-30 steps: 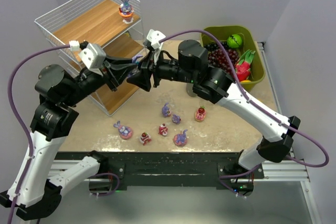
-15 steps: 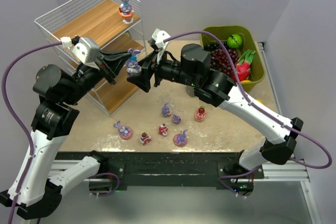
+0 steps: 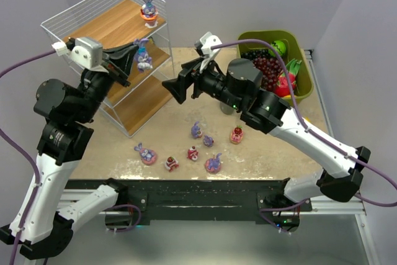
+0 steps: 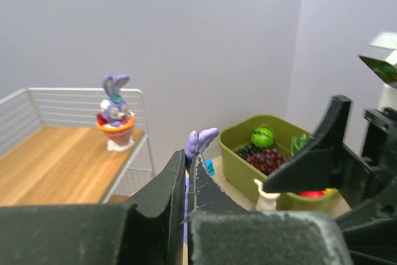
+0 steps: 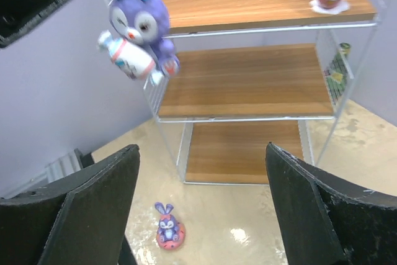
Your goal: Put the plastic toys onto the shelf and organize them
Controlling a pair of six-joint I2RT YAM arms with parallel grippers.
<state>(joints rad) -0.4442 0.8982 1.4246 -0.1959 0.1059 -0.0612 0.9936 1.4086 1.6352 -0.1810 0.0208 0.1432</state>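
Observation:
My left gripper is shut on a purple bunny with a blue bow, held in the air beside the upper tier of the shelf. In the left wrist view only its ears stick out above the closed fingers. The right wrist view shows the bunny hanging in front of the shelf. To the right, my right gripper stands open and empty, apart from the bunny. Another bunny in an orange cup stands on the top board. Several plastic toys lie on the table.
An olive-green bin with grapes, a small watermelon and a dragon fruit sits at the back right. A bunny on a pink base lies on the table in front of the shelf's bottom board. Grey walls close in at left and behind.
The bunny went from between both grippers to the left gripper alone, which rose up and left toward the shelf. The right gripper opened wide and drew back to the right.

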